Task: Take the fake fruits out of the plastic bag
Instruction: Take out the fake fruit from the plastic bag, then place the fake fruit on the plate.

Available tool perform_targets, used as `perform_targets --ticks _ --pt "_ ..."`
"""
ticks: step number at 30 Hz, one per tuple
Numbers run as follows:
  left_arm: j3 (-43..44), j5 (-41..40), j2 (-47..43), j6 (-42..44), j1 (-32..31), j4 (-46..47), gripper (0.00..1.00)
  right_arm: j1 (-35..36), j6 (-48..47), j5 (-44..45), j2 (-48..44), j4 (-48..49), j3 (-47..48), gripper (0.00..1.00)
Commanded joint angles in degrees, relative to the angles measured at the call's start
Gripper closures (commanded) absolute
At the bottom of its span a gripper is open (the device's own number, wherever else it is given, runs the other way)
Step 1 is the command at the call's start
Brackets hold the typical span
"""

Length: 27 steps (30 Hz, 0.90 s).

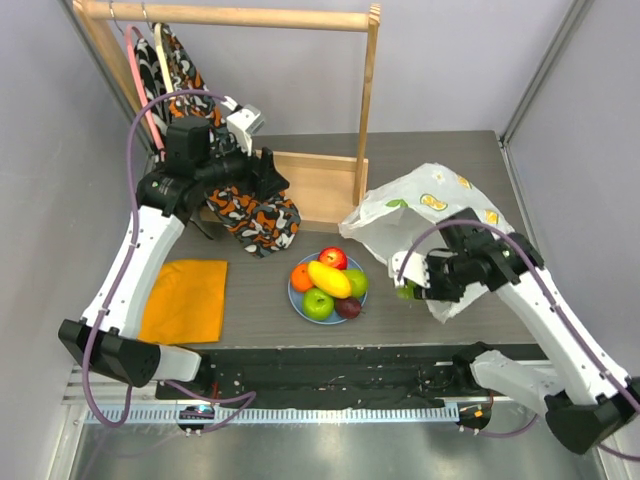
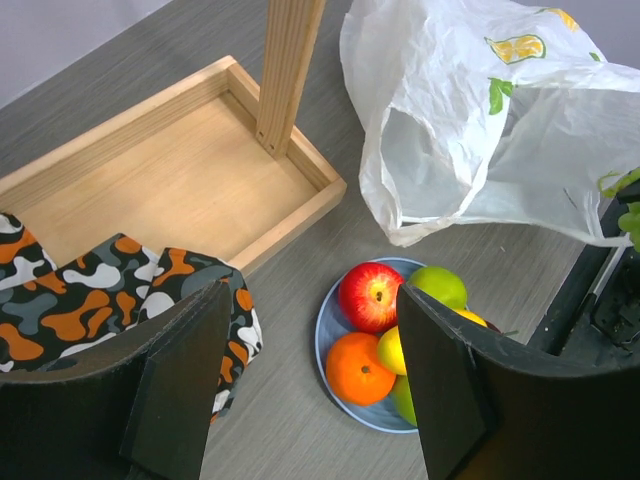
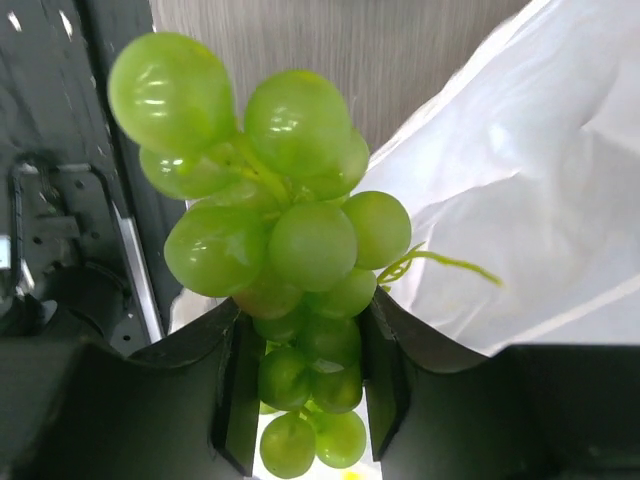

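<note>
Crinkled white plastic bag lies at right. Green grape bunch held at its near edge. Orange, red apple, mango, pear, green apple, plum cluster left.

A glossy light-green grape bunch is showing between the black right fingers, a white translucent plastic bag just beside them. Beyond the black left fingers, an orange-black-white camouflage cloth and a light-blue plate are lying.
</note>
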Motion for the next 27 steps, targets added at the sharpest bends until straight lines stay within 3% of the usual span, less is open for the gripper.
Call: perform_targets --ticks 1,5,9,13,19,27 --pt "2.0 0.7 0.1 -0.8 -0.2 2.1 0.28 3.4 11.4 -6.5 12.9 4.4 13.5 0.58" --pt "1.8 -0.4 -0.9 0.0 -0.2 1.6 0.28 11.6 18.5 -10.5 19.3 9.9 18.4 0.58" --pt "1.0 -1.4 -2.0 1.6 0.0 0.7 0.28 18.8 18.3 -8.6 24.2 14.1 19.6 0.58" --pt "-0.1 -1.4 -3.1 1.7 0.7 0.4 0.28 20.8 16.4 -4.7 29.9 16.1 21.5 0.58" --pt "-1.1 -2.1 -4.6 3.4 1.1 -0.8 0.27 19.7 22.6 -0.4 38.0 17.9 26.1 0.6" --pt "-2.9 -2.0 -5.2 3.7 1.2 -1.2 0.27 13.7 33.4 -3.7 44.4 18.0 29.5 0.57"
